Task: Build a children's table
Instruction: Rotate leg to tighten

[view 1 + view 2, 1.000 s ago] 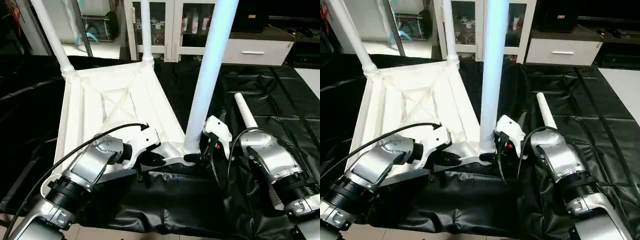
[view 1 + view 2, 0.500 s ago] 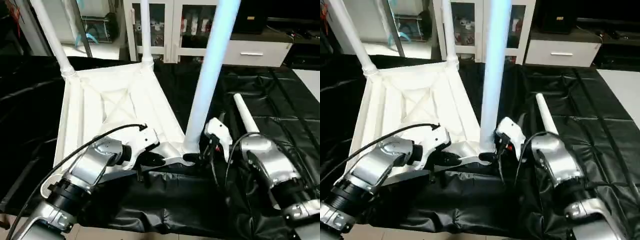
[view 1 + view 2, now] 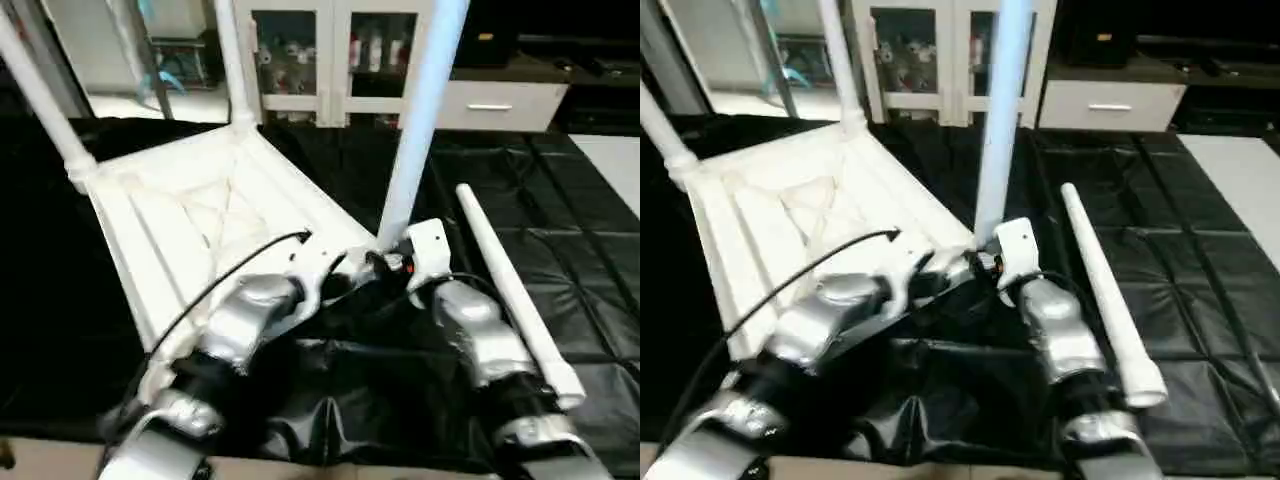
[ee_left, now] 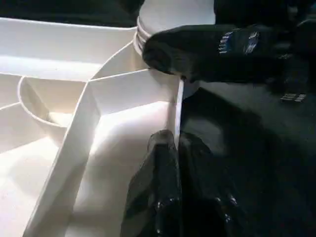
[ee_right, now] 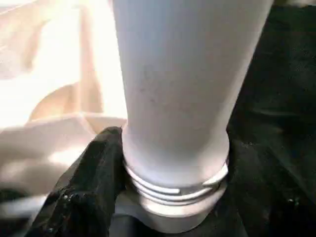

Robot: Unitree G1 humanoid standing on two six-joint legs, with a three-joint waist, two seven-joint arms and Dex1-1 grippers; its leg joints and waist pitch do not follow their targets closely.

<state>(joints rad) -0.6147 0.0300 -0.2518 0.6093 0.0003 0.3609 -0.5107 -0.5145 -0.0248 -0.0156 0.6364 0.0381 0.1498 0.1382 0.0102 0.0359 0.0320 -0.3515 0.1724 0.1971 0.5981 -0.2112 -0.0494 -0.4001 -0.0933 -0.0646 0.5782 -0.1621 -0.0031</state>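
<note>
The children's table lies upside down, its white ribbed tabletop (image 3: 190, 215) on the black sheet. Two legs (image 3: 40, 100) (image 3: 232, 60) stand in its far corners. A third leg (image 3: 420, 110) stands upright in the near right corner socket. My right gripper (image 3: 388, 262) is closed around that leg's threaded base (image 5: 173, 192), one black finger (image 5: 94, 192) pressed against it. My left gripper (image 4: 177, 140) is shut on the tabletop's thin rim (image 4: 178, 106) just beside that corner. A fourth leg (image 3: 505, 290) lies loose on the sheet to the right.
The black sheet (image 3: 560, 180) covers the work surface, and its front edge (image 3: 60, 455) runs close below my arms. A glass-door cabinet (image 3: 330, 50) and a white drawer unit (image 3: 490, 105) stand behind. The loose leg lies close beside my right forearm (image 3: 480, 345).
The tabletop has shifted and turned on the sheet. Both grippers stay at the same near corner, left on the rim, right at the leg's base.
</note>
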